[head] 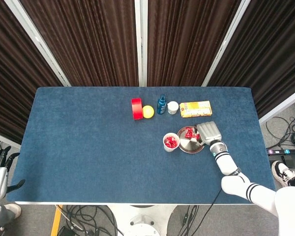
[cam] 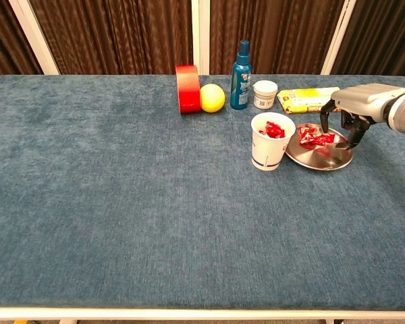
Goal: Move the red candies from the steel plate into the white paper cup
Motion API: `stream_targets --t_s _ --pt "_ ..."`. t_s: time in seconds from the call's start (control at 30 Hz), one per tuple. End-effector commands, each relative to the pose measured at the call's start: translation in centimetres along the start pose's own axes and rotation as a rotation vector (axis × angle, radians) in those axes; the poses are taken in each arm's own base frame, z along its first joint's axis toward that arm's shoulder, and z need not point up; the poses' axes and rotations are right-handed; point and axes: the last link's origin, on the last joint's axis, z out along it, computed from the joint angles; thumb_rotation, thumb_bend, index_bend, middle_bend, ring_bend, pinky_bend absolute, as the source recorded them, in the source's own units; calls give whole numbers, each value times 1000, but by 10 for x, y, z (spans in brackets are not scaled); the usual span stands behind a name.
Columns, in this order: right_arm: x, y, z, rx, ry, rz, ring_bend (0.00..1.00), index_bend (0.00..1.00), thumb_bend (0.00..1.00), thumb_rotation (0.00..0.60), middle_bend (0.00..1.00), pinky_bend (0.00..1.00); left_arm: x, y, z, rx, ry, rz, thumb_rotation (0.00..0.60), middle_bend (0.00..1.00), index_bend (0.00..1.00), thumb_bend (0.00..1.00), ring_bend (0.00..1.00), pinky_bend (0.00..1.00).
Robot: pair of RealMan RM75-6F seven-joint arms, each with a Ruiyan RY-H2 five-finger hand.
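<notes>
No lettering on any object here can be read.

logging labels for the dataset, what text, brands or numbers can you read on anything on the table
None can be read as words.
Yellow box: dark print on its side, too blurred to read.
White paper cup: bluish marks low on its wall, too small to read.
Blue spray bottle: label too blurred to read.
White jar: no legible text.
Red candies: wrapper print not readable.
</notes>
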Motion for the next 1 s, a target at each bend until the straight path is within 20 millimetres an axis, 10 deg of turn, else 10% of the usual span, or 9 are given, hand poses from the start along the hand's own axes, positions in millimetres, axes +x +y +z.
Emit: stream_targets --t_s 0.03,0.5,1.0 --pt "-1 -4 4 5 -4 -3 937 433 208 600 980 1000 0 0 0 -1 -2 2 600 153 259 0 92 127" --pt "8 -9 12 -9 18 17 939 616 327 600 980 1000 -2 -3 0 9 -9 0 600 153 259 0 92 127" --pt "85 -49 -53 256 233 120 937 622 327 600 979 1000 1 1 4 -9 2 -2 600 153 259 0 92 127"
